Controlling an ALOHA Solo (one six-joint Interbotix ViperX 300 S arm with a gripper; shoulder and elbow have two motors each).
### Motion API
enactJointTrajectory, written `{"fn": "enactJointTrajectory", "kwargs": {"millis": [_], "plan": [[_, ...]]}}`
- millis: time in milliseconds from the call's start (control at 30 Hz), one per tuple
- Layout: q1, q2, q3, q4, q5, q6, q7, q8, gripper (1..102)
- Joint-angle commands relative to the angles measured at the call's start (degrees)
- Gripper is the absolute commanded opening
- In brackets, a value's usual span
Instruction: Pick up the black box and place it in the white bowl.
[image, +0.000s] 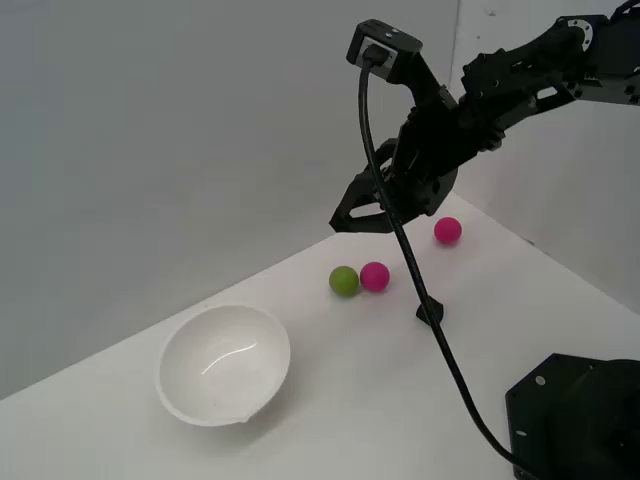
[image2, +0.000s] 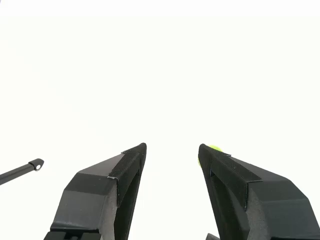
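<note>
Hanging in the air above the far part of the table, the claw touches nothing. Its jaws stand wide apart and hold nothing; the wrist view shows the two black fingers with a broad bare gap between them over washed-out white. In that view a sliver of the green ball peeps out just behind one fingertip.

In the exterior view the green ball and a pink ball lie on the table below the claw, touching or nearly so, green on the exterior view's left. A second pink ball lies farther back and to the exterior view's right, well apart from the pair.

The box sits on the table nearer than the pair of balls and a little to their right in the exterior view, apart from them. The cable that hangs from the wrist camera crosses in front of it and hides part of it. It looks roughly cubic, so no long axis can be made out, and which way its faces point is too small to tell.

The bowl stands at the near left in the exterior view, well apart from the box and the balls, upright, mouth tipped slightly toward the camera. The black robot base fills the near right corner.
</note>
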Motion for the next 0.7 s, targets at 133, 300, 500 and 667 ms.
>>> {"fn": "enactJointTrajectory", "kwargs": {"millis": [133,300,500,667], "plan": [[-2.02,8.96,9.23,4.57,4.39,0.97,-0.09,-3.60,57],[-2.02,9.14,9.40,5.10,4.75,0.97,-0.09,-3.60,57],[-1.76,9.93,10.28,5.01,4.75,1.32,0.44,-3.69,57],[-1.58,10.55,10.99,4.83,4.57,4.92,1.76,-5.01,57]]}}
